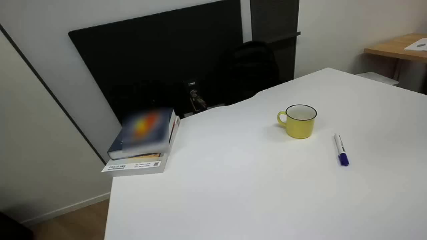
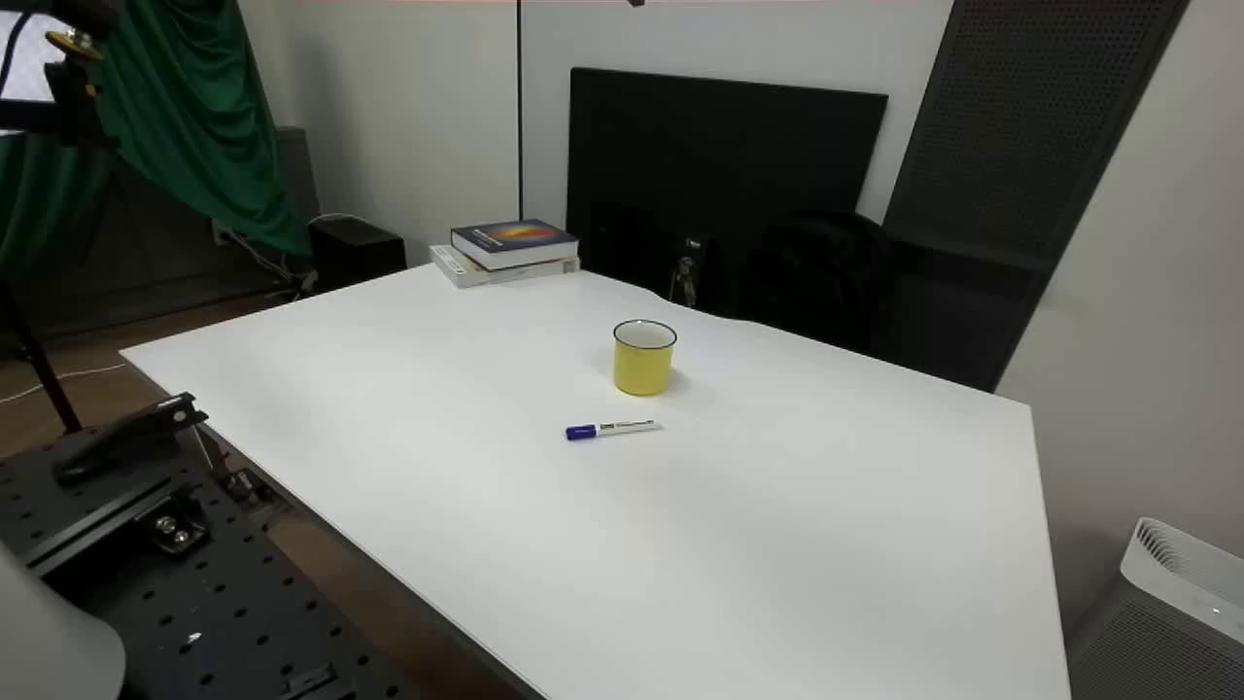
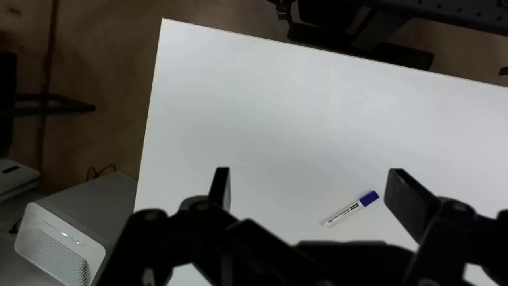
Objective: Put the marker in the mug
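The jaws of the gripper [image 3: 308,182] are spread wide apart in the wrist view, the marker [image 3: 349,209] visible in the gap between them, flat on the white table [image 3: 246,115]. In both exterior views the marker lies near the upright yellow mug [image 1: 300,128], not touching it, while two stacked books [image 2: 515,245] sit at the table's edge, well apart from both

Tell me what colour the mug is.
The mug is yellow outside and pale inside; it shows best in an exterior view.
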Tool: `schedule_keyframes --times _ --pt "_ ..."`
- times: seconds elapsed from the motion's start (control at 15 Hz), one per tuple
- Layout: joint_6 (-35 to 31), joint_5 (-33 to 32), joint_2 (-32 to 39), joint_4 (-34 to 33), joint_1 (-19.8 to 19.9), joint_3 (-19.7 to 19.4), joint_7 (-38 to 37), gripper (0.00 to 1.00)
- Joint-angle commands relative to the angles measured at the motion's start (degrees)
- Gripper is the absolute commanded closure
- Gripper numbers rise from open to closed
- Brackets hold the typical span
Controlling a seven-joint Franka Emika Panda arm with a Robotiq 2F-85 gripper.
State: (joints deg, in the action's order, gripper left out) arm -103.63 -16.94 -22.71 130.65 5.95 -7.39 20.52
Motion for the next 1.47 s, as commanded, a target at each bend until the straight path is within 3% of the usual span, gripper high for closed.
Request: schedule_keyframes --times 0.0,0.73,1.07,1.4 --pt "0.12 -0.15 -0.02 -0.11 -0.56 -0.46 -0.15 0.0" --pt "-0.29 -0.72 1.35 1.92 -0.99 0.91 -2.77 0.0" --pt "-6.38 -0.68 10.54 7.58 -2.8 5.21 -14.0 0.0" --pt "-18.09 2.14 26.74 5.1 -4.63 7.24 -23.74 0.0"
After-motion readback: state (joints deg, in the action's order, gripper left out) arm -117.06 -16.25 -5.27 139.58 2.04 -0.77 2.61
